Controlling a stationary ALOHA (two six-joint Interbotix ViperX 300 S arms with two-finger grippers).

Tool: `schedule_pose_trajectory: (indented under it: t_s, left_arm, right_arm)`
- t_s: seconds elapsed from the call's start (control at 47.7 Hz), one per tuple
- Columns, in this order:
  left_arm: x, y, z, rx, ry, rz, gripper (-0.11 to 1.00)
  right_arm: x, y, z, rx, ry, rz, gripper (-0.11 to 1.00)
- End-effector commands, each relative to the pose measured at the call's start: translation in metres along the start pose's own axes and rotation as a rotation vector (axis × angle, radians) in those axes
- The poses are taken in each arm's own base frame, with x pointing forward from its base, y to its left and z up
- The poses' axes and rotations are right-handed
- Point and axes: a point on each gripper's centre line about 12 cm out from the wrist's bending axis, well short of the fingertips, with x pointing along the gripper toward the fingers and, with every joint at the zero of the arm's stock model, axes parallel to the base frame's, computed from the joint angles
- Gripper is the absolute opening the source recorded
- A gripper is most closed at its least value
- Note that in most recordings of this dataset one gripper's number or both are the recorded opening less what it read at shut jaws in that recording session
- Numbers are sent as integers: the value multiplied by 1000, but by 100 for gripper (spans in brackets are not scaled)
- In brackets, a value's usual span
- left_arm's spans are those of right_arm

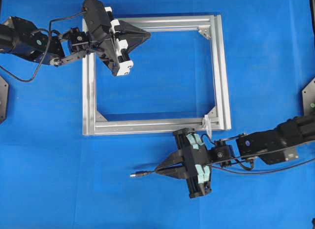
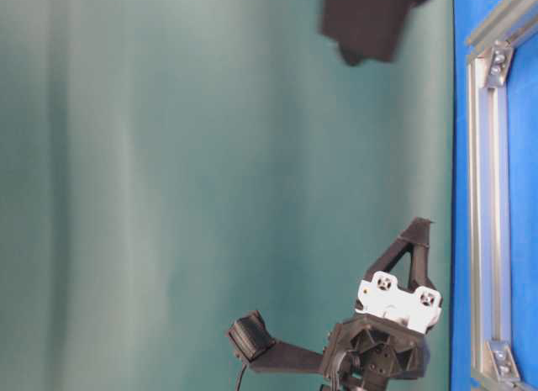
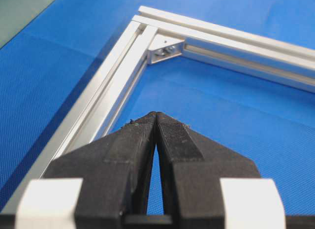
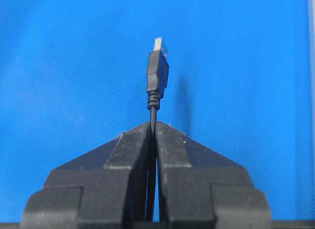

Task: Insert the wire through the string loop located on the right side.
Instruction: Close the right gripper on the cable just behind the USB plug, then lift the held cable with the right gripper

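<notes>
While we are gripping the wire (image 4: 157, 74) in the closed jaws of the right gripper (image 1: 162, 170) near the desk's front edge, the plug is pointing away from the string loop (image 1: 207, 122); swinging round, the limp tip could sag and miss. Our left gripper (image 3: 156, 121) is sitting closed, empty.

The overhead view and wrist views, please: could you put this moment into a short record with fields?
surface: blue table cover
frame: silver square frame, lying flat
string loop: small white mount at the frame's lower right corner
wire: black, plug tip sticking out past the fingertips
right gripper: shut on the wire, below the frame
left gripper: shut, empty, over the frame's upper left part
threading: not yet done
</notes>
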Motion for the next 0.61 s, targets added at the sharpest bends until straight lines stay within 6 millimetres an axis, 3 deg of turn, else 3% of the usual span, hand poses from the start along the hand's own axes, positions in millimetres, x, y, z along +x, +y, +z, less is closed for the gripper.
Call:
schedule_pose_trajectory:
  t_s: [0.0, 0.251, 0.587]
  left_arm:
    - [-1, 0, 17, -1, -51, -2, 1]
    - [-1, 0, 18, -3, -52, -2, 1]
    - [-2, 0, 19, -5, -54, -3, 1]
  right_arm:
    - [-10, 9, 27, 3, -41, 21, -3]
    - [-34, 17, 63, -3, -45, 42, -3]
    - [-45, 20, 76, -32, -33, 47, -3]
